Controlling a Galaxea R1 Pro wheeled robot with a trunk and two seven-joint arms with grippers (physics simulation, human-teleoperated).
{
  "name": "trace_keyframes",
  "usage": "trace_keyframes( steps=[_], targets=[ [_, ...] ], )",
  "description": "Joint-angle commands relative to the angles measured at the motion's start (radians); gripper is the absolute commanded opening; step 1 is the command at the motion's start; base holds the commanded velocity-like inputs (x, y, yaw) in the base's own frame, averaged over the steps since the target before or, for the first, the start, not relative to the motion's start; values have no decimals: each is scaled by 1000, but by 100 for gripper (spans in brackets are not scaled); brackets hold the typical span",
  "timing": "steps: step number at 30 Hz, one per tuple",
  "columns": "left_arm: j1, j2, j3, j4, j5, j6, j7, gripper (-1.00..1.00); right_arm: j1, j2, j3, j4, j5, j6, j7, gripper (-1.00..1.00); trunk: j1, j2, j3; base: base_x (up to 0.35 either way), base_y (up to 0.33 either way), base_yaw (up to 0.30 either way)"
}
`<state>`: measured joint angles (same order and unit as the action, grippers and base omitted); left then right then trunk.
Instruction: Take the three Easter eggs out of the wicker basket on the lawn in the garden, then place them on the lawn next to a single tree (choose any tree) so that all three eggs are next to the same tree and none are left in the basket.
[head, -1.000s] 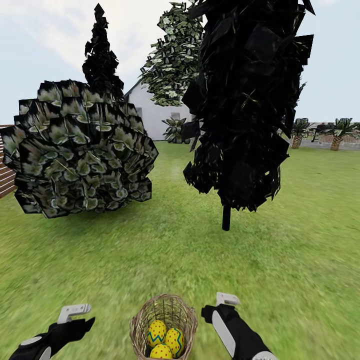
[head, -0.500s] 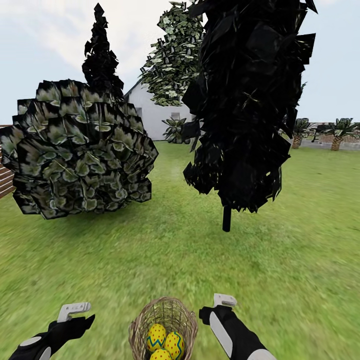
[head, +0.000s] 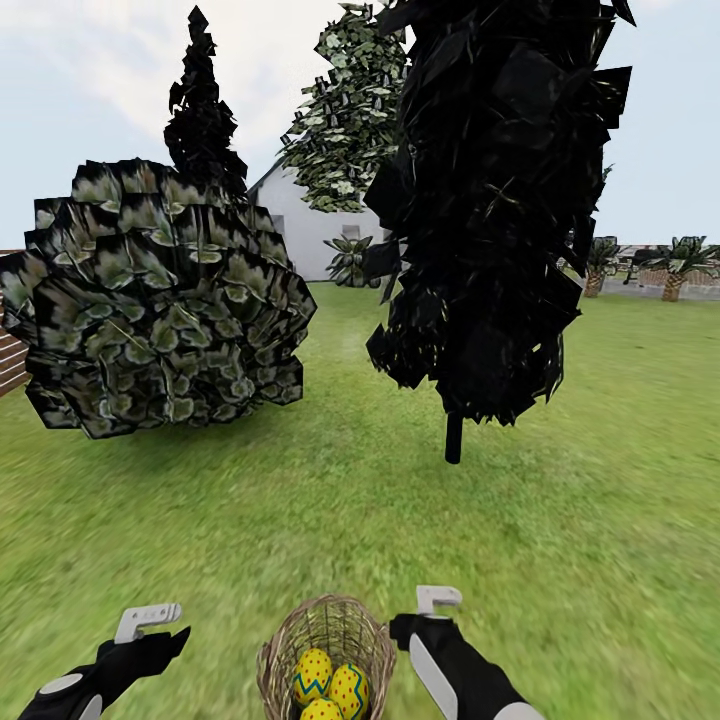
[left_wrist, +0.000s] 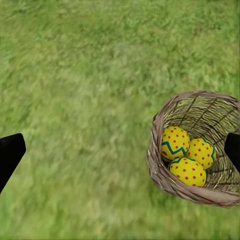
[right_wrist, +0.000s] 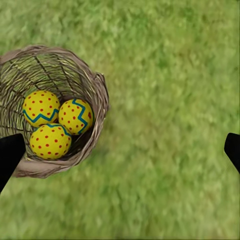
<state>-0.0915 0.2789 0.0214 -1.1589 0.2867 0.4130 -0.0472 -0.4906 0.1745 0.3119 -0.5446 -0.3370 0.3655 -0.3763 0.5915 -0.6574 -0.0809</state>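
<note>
**A:** Wicker, tan and loosely woven — that small round wicker basket (head: 326, 655) sits on the mottled green lawn (head: 560, 520), low between the two arms, and all three yellow red-dotted Easter eggs (left_wrist: 189, 155) are bunched together at its bottom.

**B:** What has changed over the last second?

**A:** The right gripper (head: 438, 600) has slid in toward the basket; it now sits just beside the braided rim, closer than a second ago. The left gripper (head: 148, 621) hasn't budged, holding off on the basket's other side, well apart from it.

**B:** Jaws?

**A:** Both spread wide, nothing held — each wrist camera shows its dark fingertips (right_wrist: 10, 152) far apart.

**B:** So where does the task stand?

**A:** Nothing lifted yet. I'd judge the right arm is lining up for the first egg. The thin-trunked black tree (head: 452, 437) stands well beyond the basket.
</note>
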Motion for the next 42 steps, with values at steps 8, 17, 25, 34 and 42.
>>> trace_keyframes(
  steps=[8, 17, 25, 34, 42],
  targets=[
    [-1, 0, 2, -1, 5, 3, -3, 100, 0, 0, 10, 2, -7, -7, -6, 100, 0, -2, -2, 0, 0, 118],
    [-1, 0, 2, 0, 4, 3, -3, 100, 0, 0, 10, 4, -7, -8, -6, 100, 0, -2, -2, 90, 25, 188],
    [-1, 0, 2, 1, 3, 1, -3, 100, 0, 0, 11, 5, -7, -8, -4, 100, 0, -2, -2, 161, -37, 30],
    [-1, -1, 1, 0, 3, -4, -3, 100, 0, 0, 11, 6, -7, -8, -4, 100, 0, -2, -2, 67, -111, 3],
    [-1, -1, 1, 1, 3, -17, -3, 100, 0, 0, 10, 6, -7, -8, -4, 100, 0, -2, -2, 7, -128, 0]
  ],
)
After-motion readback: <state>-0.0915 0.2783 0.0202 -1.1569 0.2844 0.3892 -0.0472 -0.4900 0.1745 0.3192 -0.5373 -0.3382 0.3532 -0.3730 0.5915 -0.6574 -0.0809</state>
